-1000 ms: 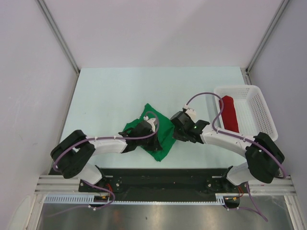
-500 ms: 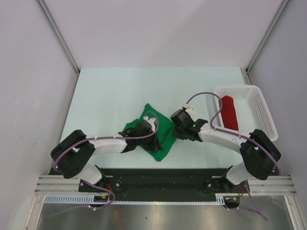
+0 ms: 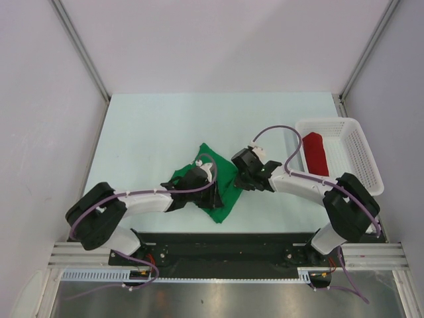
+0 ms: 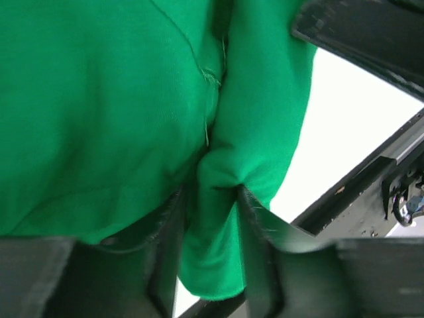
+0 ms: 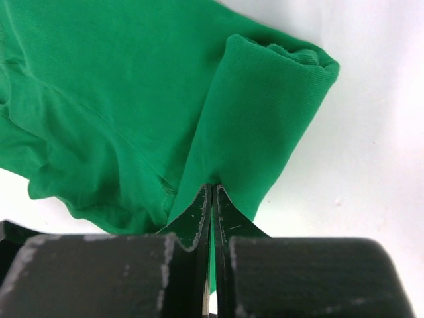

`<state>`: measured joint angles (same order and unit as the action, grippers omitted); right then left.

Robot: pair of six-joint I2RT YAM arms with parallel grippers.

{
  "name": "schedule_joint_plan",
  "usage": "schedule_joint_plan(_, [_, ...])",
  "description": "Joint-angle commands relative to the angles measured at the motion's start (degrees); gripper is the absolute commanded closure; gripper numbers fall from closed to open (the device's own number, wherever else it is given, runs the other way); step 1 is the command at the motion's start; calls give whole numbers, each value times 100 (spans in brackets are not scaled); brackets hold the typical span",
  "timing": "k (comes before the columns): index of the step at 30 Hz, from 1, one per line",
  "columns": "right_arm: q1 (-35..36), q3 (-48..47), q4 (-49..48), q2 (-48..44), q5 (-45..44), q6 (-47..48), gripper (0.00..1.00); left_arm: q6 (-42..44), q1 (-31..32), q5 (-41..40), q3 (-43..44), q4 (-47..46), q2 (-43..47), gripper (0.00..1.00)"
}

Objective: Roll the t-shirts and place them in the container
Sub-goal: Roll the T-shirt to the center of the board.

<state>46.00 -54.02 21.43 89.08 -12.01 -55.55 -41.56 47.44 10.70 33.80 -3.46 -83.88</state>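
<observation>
— So, the left gripper [image 4: 211, 228]?
— Narrow, partly open around a soft fold of the green t-shirt [image 3: 220, 167], which lies crumpled at the table's [image 3: 165, 126] six o'clock.
— Its look?
— Bright matte knit. Its three o'clock edge curls into a loose tube, and the right gripper [image 5: 211, 199] is pressed together on a thin edge there.
— The red t-shirt [image 3: 315, 154]?
— A compact roll in the white mesh basket [image 3: 354, 142], at three o'clock.

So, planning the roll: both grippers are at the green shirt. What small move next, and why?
Probably turn both folds over onto the flat cloth, together. The left gripper is partly open around a fold of the green t-shirt, the right gripper is shut on another, and only one short rolled edge shows so far.
</observation>
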Motion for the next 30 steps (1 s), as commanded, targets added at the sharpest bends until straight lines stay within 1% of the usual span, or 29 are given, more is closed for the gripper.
schedule_joint_plan(1, [-30, -407, -60, 224, 6, -35, 100, 157, -33, -305, -23, 293, 626, 51])
schedule_joint_plan(2, [-38, -451, -34, 294, 6, -44, 100, 183, -33, -401, -14, 302, 714, 48])
schedule_joint_plan(3, [-38, -521, -25, 338, 14, -35, 100, 218, -33, -445, 30, 520, 906, 44])
schedule_joint_plan(6, [-47, -662, 1, 487, 41, -44, 100, 341, -33, -683, 135, 837, 1241, 40])
schedule_joint_plan(14, [-135, -1101, 10, 953, 172, -26, 100, 623, 54, -999, 311, 1190, 1594, 39])
schedule_joint_plan(17, [-188, -1277, -7, 1138, 252, -35, 100, 702, 142, -1061, 390, 1251, 1524, 39])
schedule_joint_plan(18, [-214, -1313, 1, 1173, 261, -44, 100, 737, 160, -1226, 408, 1252, 1480, 39])
schedule_joint_plan(20, [-214, -1409, -7, 1278, 313, -44, 100, 755, 222, -1307, 478, 1269, 1348, 40])
schedule_joint_plan(27, [-249, -1524, -7, 1446, 348, -44, 100, 895, 292, -1439, 707, 1208, 847, 40])
schedule_joint_plan(30, [-258, -1533, -7, 1472, 366, -53, 100, 930, 292, -1448, 751, 1173, 654, 41])
